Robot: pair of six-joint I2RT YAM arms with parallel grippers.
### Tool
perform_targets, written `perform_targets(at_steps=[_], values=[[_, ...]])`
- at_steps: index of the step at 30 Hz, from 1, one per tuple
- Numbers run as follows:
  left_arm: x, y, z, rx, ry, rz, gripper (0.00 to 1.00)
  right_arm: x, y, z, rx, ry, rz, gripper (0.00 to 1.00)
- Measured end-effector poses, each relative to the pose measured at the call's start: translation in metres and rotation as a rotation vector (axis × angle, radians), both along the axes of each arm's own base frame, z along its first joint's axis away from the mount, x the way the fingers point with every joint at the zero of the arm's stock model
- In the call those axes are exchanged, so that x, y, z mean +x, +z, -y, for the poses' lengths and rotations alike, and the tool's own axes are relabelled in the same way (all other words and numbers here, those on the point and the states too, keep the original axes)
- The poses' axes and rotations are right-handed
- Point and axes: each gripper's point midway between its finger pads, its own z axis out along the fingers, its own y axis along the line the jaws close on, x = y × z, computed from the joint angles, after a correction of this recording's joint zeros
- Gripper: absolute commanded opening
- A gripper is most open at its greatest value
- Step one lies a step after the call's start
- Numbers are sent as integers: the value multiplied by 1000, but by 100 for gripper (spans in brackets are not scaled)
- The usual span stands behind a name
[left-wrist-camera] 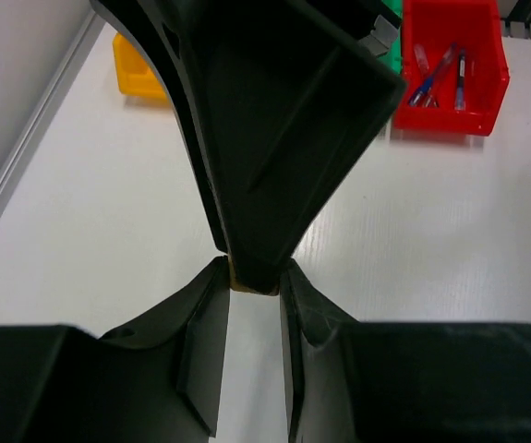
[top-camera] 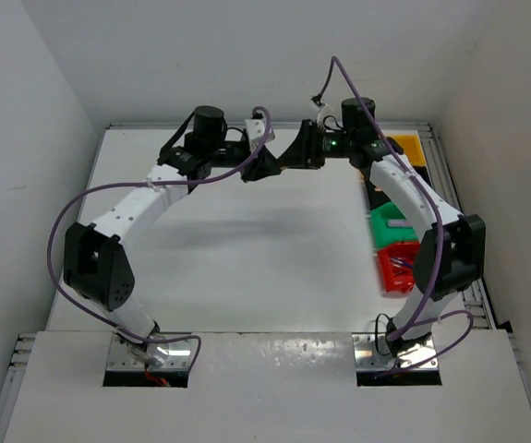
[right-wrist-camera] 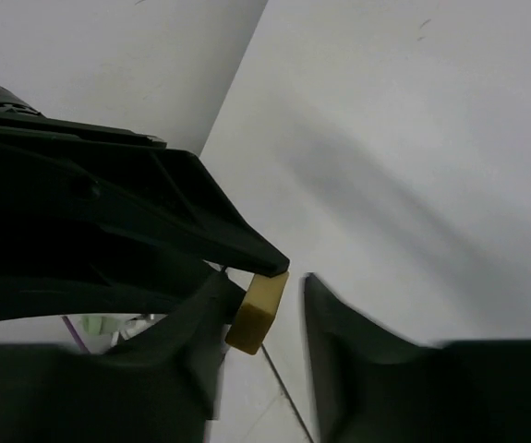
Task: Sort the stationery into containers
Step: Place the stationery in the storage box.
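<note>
My two grippers meet tip to tip above the far middle of the table. My left gripper [top-camera: 270, 168] is shut on a small yellow eraser block [right-wrist-camera: 256, 312], held at its fingertips [left-wrist-camera: 251, 281]. My right gripper [top-camera: 288, 159] is open around the same block [right-wrist-camera: 270, 300]: its left finger touches the block and its right finger stands apart from it. Four bins stand in a row along the right edge: yellow [top-camera: 405, 146], black [top-camera: 374, 189], green [top-camera: 387, 226] and red [top-camera: 394, 272]. The red bin [left-wrist-camera: 450, 92] holds several pens [left-wrist-camera: 436, 74].
White walls close in the table at the back and both sides. The right arm [top-camera: 413, 198] stretches over the bin row and hides parts of it. Purple cables loop beside both arms. The yellow bin [left-wrist-camera: 136, 74] also shows in the left wrist view.
</note>
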Motion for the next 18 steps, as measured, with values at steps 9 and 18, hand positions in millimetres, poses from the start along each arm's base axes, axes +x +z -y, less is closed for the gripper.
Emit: perform_targets(at_steps=[9, 18], values=[[10, 1, -4, 14, 66, 2, 100, 5, -4, 12, -15, -24, -6, 1], [59, -7, -46, 82, 372, -114, 100, 115, -11, 156, -171, -388, 116, 0]])
